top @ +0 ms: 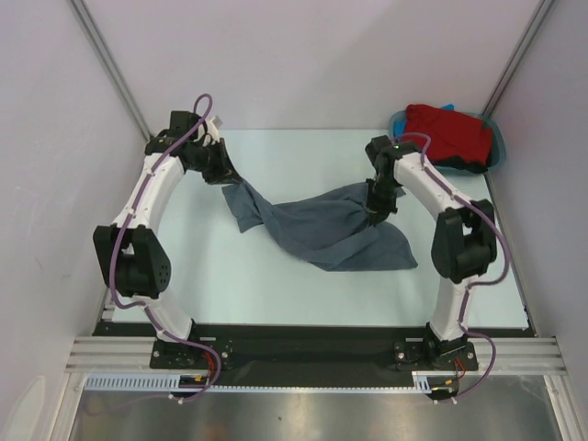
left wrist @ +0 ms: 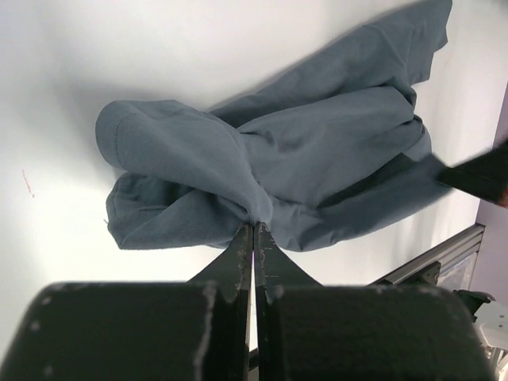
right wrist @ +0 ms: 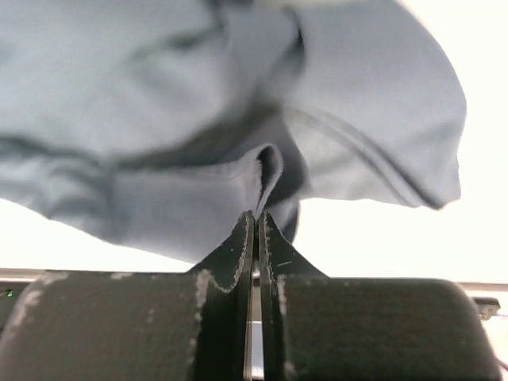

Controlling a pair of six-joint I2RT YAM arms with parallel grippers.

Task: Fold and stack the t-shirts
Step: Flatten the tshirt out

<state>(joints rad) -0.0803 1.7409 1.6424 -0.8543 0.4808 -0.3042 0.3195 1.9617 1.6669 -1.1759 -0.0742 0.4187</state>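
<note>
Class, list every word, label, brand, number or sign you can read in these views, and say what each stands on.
None can be read in any view.
The grey t-shirt, the red t-shirt and the table show no print; a faint red scratch on the table is no letter.

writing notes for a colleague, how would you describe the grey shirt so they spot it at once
On the pale table, look to the middle. The grey shirt is strung there, pinched by the left gripper at one end and the right gripper at the other. The red shirt, by contrast, sits heaped in the far right corner.
</note>
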